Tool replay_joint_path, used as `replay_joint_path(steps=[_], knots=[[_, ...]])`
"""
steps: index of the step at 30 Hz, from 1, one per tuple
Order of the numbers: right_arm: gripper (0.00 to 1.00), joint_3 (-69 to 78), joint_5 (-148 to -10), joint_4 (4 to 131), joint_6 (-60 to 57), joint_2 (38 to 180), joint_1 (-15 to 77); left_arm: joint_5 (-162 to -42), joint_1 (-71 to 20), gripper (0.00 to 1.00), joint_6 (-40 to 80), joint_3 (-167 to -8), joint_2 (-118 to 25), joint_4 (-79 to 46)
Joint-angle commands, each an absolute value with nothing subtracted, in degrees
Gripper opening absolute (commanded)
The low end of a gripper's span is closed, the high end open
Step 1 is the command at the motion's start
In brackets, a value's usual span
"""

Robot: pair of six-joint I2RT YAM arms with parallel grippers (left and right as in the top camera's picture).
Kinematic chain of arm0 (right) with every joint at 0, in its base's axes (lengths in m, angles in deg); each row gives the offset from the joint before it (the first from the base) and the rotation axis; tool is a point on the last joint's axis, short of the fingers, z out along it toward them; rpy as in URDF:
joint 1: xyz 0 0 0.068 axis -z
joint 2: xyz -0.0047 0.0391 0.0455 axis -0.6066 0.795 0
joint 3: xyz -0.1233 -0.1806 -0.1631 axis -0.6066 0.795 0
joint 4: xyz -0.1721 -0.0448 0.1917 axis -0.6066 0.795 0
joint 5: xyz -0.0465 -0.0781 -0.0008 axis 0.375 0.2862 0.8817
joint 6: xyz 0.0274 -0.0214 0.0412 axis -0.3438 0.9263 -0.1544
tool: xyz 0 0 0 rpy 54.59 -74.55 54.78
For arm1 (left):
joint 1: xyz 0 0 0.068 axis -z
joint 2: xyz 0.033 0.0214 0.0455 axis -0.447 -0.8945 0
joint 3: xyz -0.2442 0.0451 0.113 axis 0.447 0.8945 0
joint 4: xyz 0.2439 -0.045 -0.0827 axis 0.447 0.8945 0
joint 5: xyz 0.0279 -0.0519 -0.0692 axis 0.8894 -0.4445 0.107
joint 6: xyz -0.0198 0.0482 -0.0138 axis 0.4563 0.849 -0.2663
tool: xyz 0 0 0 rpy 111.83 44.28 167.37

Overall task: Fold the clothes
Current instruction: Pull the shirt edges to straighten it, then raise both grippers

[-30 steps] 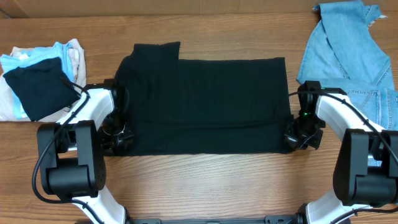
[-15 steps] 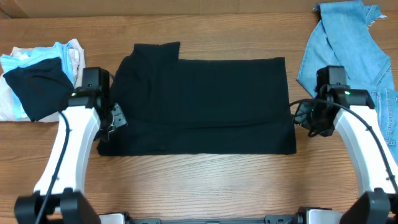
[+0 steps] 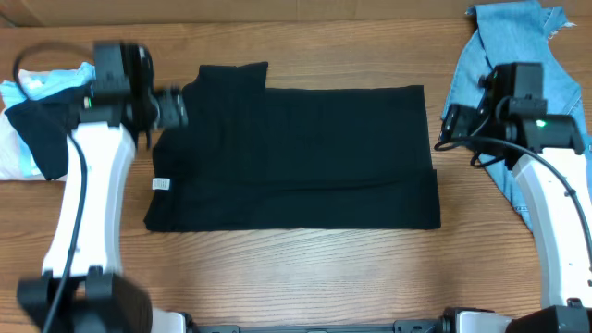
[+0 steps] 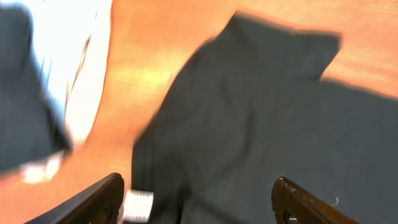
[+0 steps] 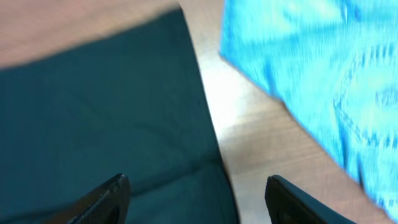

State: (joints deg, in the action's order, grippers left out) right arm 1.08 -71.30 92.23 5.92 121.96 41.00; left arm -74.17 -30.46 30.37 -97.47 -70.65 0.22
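Note:
A black garment (image 3: 296,157) lies folded flat across the middle of the table, with a white tag (image 3: 162,184) showing at its lower left. My left gripper (image 3: 176,108) hovers over the garment's upper left corner, open and empty; its wrist view shows the black cloth (image 4: 249,124) and the tag (image 4: 138,205) between the fingers. By the garment's upper right edge my right gripper (image 3: 451,123) stands open and empty, over the black cloth edge (image 5: 112,124) and bare wood. Blue denim (image 3: 523,74) lies at the far right.
A pile of folded clothes (image 3: 55,120), white, light blue and dark, sits at the left edge. The denim (image 5: 323,81) reaches under my right arm. Bare wooden table (image 3: 296,268) runs along the front.
Both grippers let go of the garment's lower corners, opened and rose toward the back. The folded black garment stays flat where it was laid.

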Motion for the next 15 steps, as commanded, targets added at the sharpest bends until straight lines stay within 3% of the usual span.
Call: replay_joint_path(steps=[1,15], knots=[[0.74,-0.8,-72.75,92.91,8.6,120.94,41.16,-78.74,-30.96,0.8,37.12,-106.78,-80.66,0.11],[0.74,-0.74,-72.75,95.64,8.58,121.33,41.16,-86.83,-33.34,0.75,38.35,-132.1,-112.9,-5.75]])
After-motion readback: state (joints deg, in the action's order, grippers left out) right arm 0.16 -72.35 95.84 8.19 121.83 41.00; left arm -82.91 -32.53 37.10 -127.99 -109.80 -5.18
